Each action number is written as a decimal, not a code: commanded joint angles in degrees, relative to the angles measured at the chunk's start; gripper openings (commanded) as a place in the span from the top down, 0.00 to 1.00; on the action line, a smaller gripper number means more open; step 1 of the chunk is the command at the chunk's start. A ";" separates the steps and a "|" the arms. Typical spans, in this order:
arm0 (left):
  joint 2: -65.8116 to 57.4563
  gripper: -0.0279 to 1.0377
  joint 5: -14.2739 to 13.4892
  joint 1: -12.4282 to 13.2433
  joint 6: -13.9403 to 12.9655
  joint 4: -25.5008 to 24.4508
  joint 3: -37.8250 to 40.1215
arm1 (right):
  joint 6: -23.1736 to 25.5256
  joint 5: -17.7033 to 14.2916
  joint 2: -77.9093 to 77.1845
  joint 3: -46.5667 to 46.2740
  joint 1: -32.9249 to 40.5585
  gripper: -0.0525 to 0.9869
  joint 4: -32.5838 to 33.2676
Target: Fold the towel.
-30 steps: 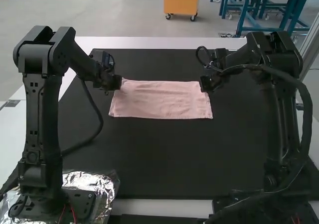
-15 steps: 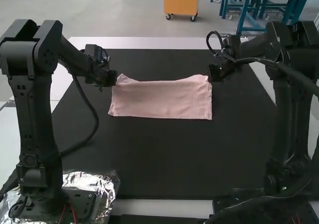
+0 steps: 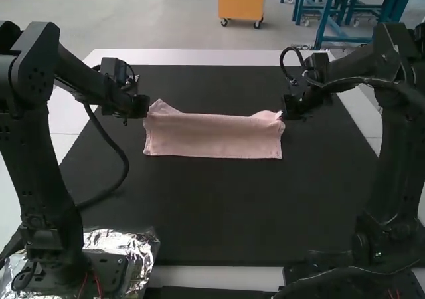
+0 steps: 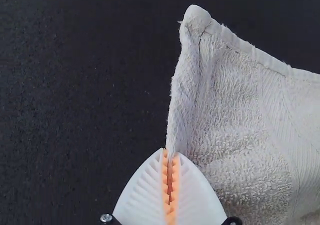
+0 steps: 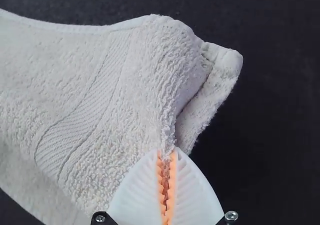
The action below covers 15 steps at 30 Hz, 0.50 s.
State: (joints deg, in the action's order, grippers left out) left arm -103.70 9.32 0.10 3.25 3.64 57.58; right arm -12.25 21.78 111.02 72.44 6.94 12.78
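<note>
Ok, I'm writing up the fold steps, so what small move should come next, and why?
I'd probably ease the left gripper and right gripper slightly apart: each pinches a side of the towel, whose far edge dips between its ends.

The high view looks forward and down from above and behind the arms, over the whole table [image 3: 226, 206]. Each wrist camera faces the towel [image 3: 212, 136] close up, one at either end; the high view shares both ends.

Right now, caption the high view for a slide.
Left gripper and right gripper pinch opposite ends of a pink towel on a black mat.
</note>
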 commanded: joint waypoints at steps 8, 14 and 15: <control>7.02 0.96 -0.53 2.01 -0.96 0.84 -8.80 | -0.41 0.10 -8.63 -8.81 -1.93 0.97 -1.09; 7.90 0.96 -0.62 1.92 -0.96 3.39 -13.37 | -0.23 -0.34 -9.42 -14.88 -1.93 0.97 -4.78; 7.90 0.95 -0.62 1.84 -0.96 3.74 -14.16 | -0.14 -0.51 -9.24 -16.11 -1.93 0.95 -6.10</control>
State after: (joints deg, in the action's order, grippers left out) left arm -96.88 10.55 0.54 3.22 6.76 44.95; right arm -12.25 22.98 103.57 58.48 6.83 8.21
